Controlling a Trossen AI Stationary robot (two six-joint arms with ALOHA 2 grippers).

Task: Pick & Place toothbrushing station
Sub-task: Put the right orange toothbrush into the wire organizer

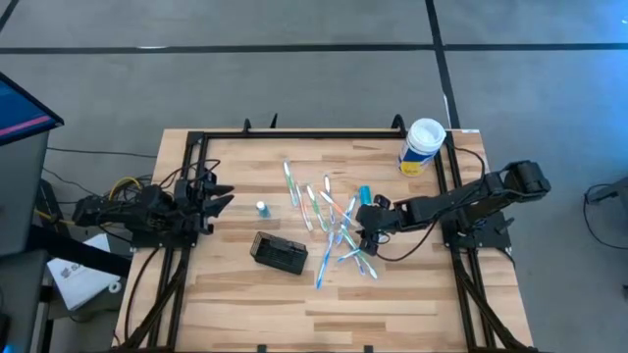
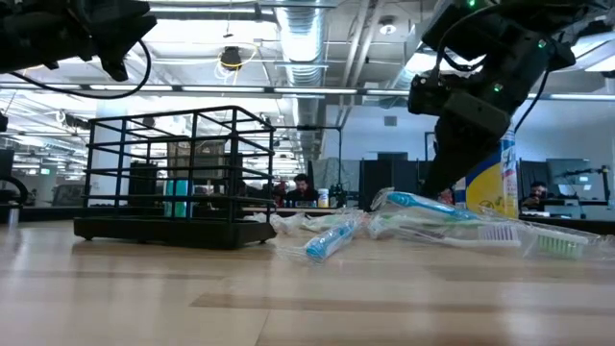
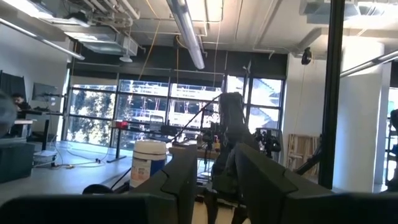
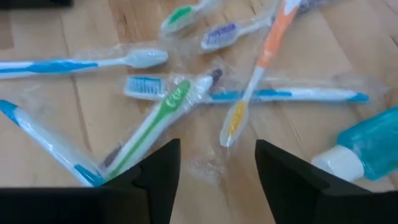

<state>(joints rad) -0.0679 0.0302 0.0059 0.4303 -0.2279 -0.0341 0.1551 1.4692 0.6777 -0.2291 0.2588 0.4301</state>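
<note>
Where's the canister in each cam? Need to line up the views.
High: canister at the table's top-right corner.
Low: right of centre, half hidden behind the right arm.
Left wrist: left of centre, low in the picture.
Right wrist: not in it.
Shared landmark: the toothbrush pile, seen in all but the left wrist view.

A wooden table point(image 1: 392, 294) carries a scatter of wrapped toothbrushes point(image 1: 329, 221) near its middle. The right gripper point(image 1: 365, 218) sits low at that pile's right edge, beside a teal tube point(image 1: 364, 193); its fingers look parted, though they are small here. The black toothbrushing station point(image 1: 279, 253) lies left of the pile, with a small bottle point(image 1: 262, 208) beyond it. The left gripper point(image 1: 218, 196) waits at the left edge. A white-lidded canister point(image 1: 422, 146) stands at the far right corner.
</note>
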